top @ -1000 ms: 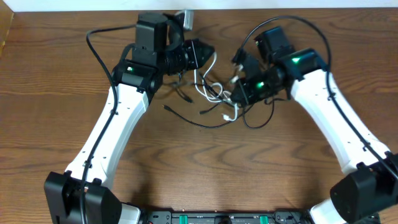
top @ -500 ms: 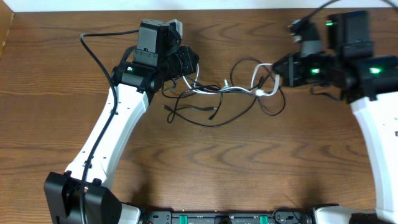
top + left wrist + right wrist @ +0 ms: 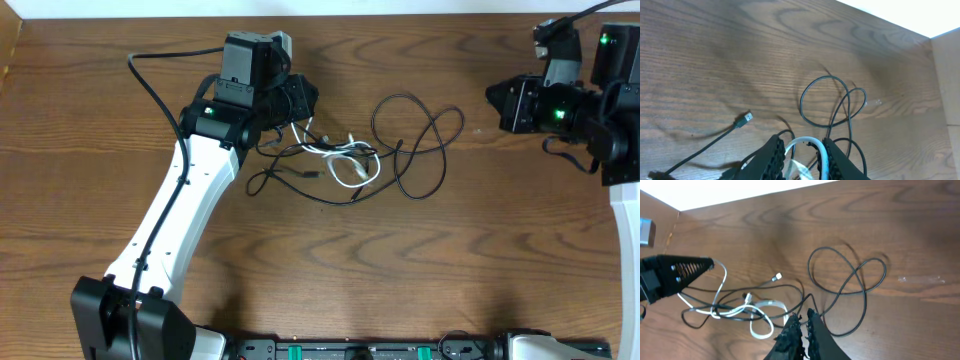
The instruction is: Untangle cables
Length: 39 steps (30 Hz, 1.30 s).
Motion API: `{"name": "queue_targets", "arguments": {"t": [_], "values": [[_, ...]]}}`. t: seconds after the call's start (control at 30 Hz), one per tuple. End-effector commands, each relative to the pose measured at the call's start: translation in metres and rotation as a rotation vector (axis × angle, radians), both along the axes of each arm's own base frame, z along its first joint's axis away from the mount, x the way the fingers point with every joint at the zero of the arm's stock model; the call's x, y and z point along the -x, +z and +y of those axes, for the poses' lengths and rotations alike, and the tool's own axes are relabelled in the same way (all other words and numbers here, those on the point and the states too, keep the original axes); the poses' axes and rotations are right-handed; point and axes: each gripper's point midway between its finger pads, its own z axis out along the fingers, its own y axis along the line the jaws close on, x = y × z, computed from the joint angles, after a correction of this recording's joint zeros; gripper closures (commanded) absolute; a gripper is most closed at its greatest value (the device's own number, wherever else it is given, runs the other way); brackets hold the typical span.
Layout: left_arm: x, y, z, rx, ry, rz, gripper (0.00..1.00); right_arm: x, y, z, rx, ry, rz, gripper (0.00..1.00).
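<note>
Thin black cables (image 3: 420, 130) and a short white cable (image 3: 345, 165) lie tangled at mid-table. My left gripper (image 3: 305, 100) sits at the tangle's left end, partly open with a loop of the white cable (image 3: 807, 141) between its fingers (image 3: 775, 155). The black loops (image 3: 825, 100) lie beyond it, and a black plug (image 3: 745, 119) lies loose to the left. My right gripper (image 3: 492, 97) hangs far right, apart from the cables, shut and empty. Its wrist view shows the right gripper (image 3: 802, 316) above the black loops (image 3: 850, 275) and the white cable (image 3: 762, 325).
The left arm's thick black wire (image 3: 150, 80) arcs at the far left. The table's back edge meets a white wall (image 3: 400, 8). A light wooden side panel (image 3: 946, 75) stands past the table's right end.
My right gripper pulled the white cable's end to the right, then let it go and moved further right. The cables slid back toward the middle. The left gripper opened a little.
</note>
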Motion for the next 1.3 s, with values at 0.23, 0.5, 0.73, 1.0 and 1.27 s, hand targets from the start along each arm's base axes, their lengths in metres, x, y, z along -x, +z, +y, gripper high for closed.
{"name": "queue_targets", "arguments": {"t": [0.23, 0.5, 0.73, 1.0, 1.27], "values": [[0.002, 0.053, -0.042, 0.193, -0.225, -0.158, 0.92, 0.0, -0.022, 0.037, -0.032, 0.095, 0.104, 0.67], [0.003, 0.081, -0.059, 0.364, -0.235, -0.153, 0.92, 0.0, -0.048, 0.097, -0.035, 0.293, 0.152, 0.43], [0.009, 0.08, -0.072, 0.396, -0.219, -0.107, 0.92, -0.001, -0.058, 0.136, -0.059, 0.374, 0.16, 0.43], [-0.003, 0.064, -0.056, 0.429, 0.018, 0.034, 0.92, 0.0, -0.065, 0.158, -0.056, 0.429, 0.154, 0.48], [-0.007, 0.051, -0.044, 0.474, 0.197, 0.147, 0.92, 0.0, -0.059, 0.171, -0.058, 0.463, 0.113, 0.5]]}}
